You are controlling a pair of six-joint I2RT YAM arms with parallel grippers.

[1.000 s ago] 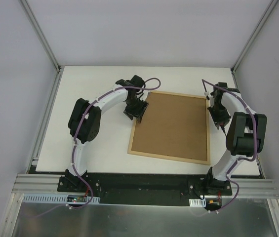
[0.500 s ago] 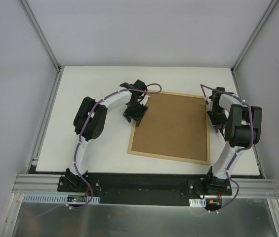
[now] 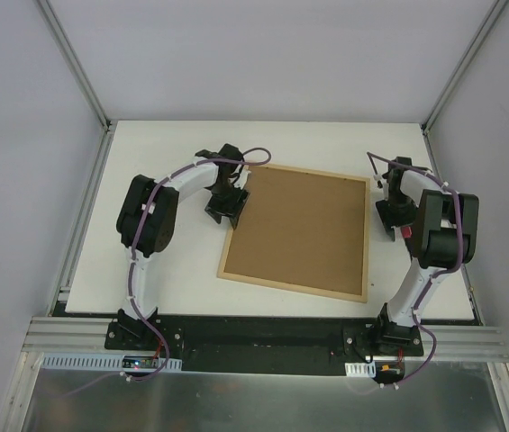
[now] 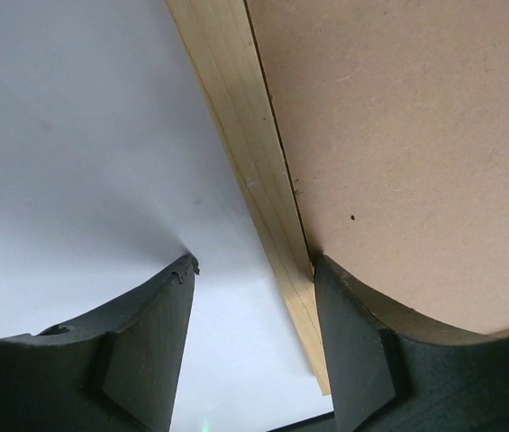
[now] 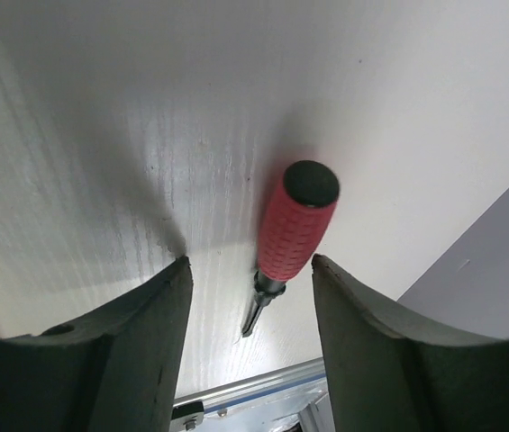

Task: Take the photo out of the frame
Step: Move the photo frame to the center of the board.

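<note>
The frame (image 3: 295, 232) lies flat on the white worktop (image 3: 164, 162) with its back turned up. Only the brown back board (image 4: 398, 135) and the thin rail of light wood around it show. Its face is down against the worktop and cannot be seen. The frame sits a little askew, its far edge tilted against the worktop's far edge.

The left tool (image 3: 224, 211) stands at the frame's left rail, about midway along it. In the left wrist view its two fingers are spread and straddle that rail. One finger (image 4: 146, 342) hangs over the bare worktop just outside the frame. The other finger is over the back board just inside the rail, with its tip at the seam between wood and board. The rail runs through the gap between them, and the inner finger presses on its inner side, dragging the frame to the left. Whether the inner tip rests on the board cannot be told.

The right tool (image 3: 395, 225) is off the frame's right side, apart from the rail, near the far right corner. Its fingers are spread too and grip nothing. Below them, a screwdriver (image 5: 297, 225) with a red handle lies on the worktop. It is within the gap and closer to one finger than the other.
</note>
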